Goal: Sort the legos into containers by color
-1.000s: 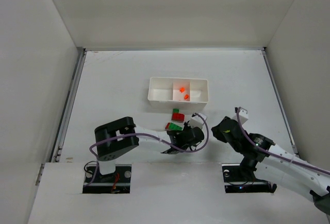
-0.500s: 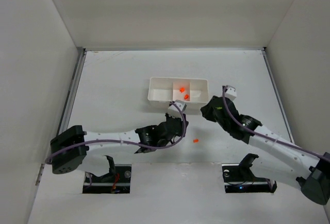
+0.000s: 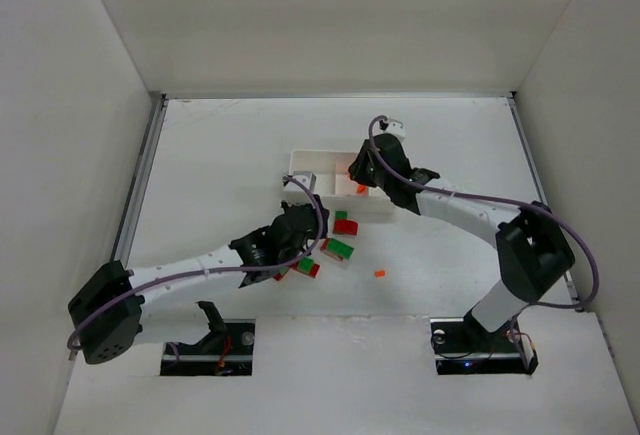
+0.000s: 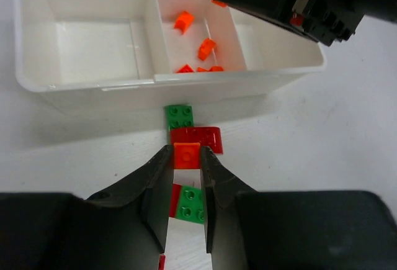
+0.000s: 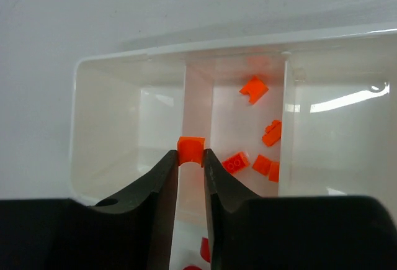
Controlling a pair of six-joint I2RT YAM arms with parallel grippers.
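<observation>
Left wrist: your left gripper was clamped on a tiny orange piece at centre frame, short of the white tray and over the red brick.
Right wrist: your right gripper was pinched shut on its own orange bit, hanging over the thin wall on the left of the middle compartment.
Step in hand: by my read, dropping orange into that middle compartment.
Doing it well: the right claw needed a nudge toward frame right, off the wall, before you let go, or the bit could hop into the wrong cell. Release low. Both arms crowded the tray, so one drop at a time looked safer.
Orange count: five in the middle compartment, two in the claws, and one loose orange piece on the table, lower right of centre in the top external view.
Brick count: one green brick butted against the red brick, one joined red-and-green pair below the fingertips, and a red sliver at the bottom edge.
Compartments: three.
</observation>
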